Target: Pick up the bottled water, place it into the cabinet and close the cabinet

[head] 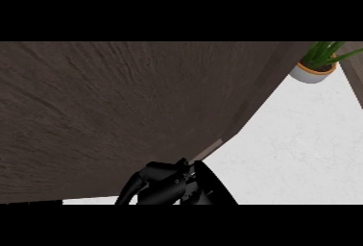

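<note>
A dark wooden cabinet door (pixel 120 115) fills most of the head view, from the left edge to the upper right. Its lighter free edge (pixel 210 149) ends near the bottom centre. My right hand (pixel 170 185) shows black at the bottom centre, right at that lower corner of the door, with relaxed fingers hanging toward the left and nothing in them. The door hides the bottled water and the cabinet's inside. My left hand does not show.
The white counter top (pixel 297 149) lies to the right of the door. At the far upper right stands a green plant in a white and orange pot (pixel 312 71). Another dark wooden edge (pixel 355 77) runs along the right border.
</note>
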Available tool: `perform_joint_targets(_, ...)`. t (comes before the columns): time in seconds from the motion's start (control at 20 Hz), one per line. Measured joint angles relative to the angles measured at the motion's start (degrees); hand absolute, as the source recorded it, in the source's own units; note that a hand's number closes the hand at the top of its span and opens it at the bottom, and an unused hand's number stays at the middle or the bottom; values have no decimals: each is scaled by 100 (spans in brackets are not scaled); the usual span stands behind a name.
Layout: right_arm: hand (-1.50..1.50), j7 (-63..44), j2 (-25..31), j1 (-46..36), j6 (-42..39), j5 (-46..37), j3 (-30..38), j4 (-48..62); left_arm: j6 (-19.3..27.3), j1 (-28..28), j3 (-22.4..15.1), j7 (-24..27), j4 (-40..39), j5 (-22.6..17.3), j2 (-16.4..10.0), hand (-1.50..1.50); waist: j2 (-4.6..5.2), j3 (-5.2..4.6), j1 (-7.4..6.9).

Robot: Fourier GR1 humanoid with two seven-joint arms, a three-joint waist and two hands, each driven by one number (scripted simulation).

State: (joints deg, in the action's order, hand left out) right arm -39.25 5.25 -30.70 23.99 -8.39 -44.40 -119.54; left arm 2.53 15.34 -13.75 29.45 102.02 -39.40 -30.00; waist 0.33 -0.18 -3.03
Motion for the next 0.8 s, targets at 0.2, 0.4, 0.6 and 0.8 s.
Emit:
perform_joint_targets(0.2, 150, 359, -327, -727, -1, 770, 747, 1187, -267, 138, 236, 32, -8, -136, -148, 150, 15, 7, -4)
perform_joint_targets(0.4, 150, 859, -452, -1116, -492, 1629, 1534, 2233, -483, 273, 413, 95, -30, -198, -209, 150, 15, 12, 44)
perform_joint_targets(0.6, 150, 1439, -475, -1600, -1025, 2125, 2222, 3432, -592, 411, 591, -10, 104, -301, -282, 150, 3, 24, 77)
perform_joint_targets(0.8, 150, 2010, -431, -1828, -1760, 2433, 2605, 4214, -748, 555, 735, -33, 163, -344, -310, 150, -86, 10, 82)
